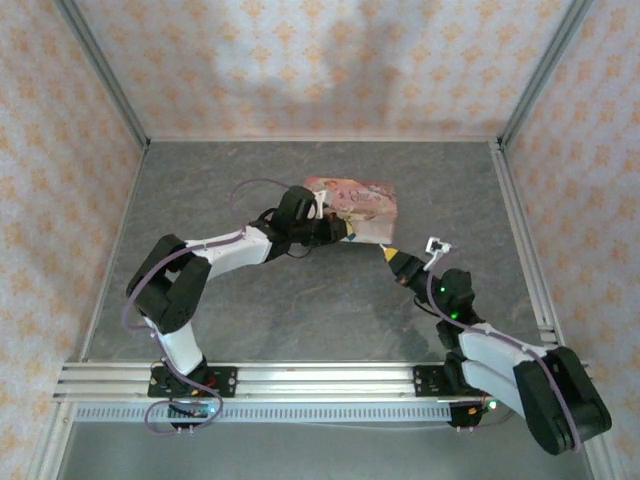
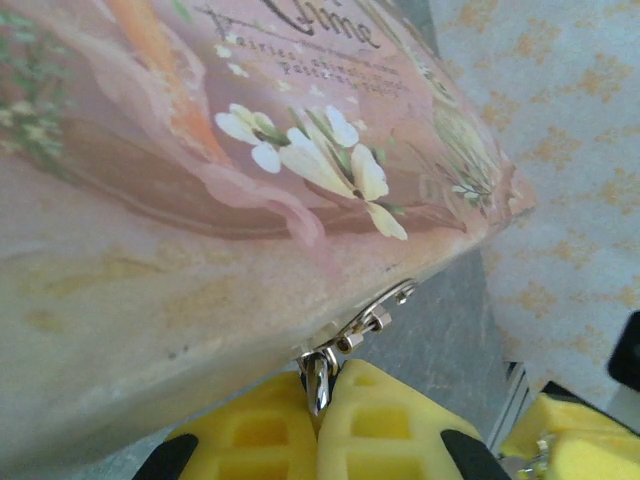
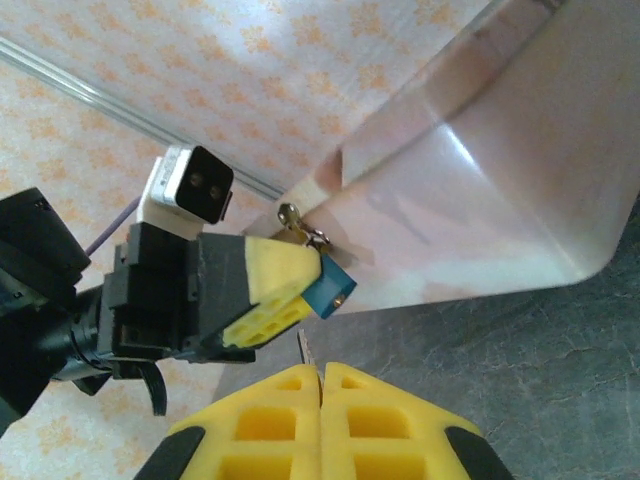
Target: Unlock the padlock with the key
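A small teal-blue padlock with a silver shackle hangs from the metal hasp of the pink floral box. My left gripper is shut on the padlock, seen from the side in the right wrist view. My right gripper is shut on the key, a thin pale sliver sticking up from between its yellow fingers. The key's tip stands just below the padlock and apart from it. From above, the left gripper is at the middle of the box's front and the right gripper is apart from it, near the box's near right corner.
The box rests tilted on the grey table, at its back centre. Patterned walls and metal frame posts close in the workspace. The right gripper's yellow fingers show at the lower right of the left wrist view.
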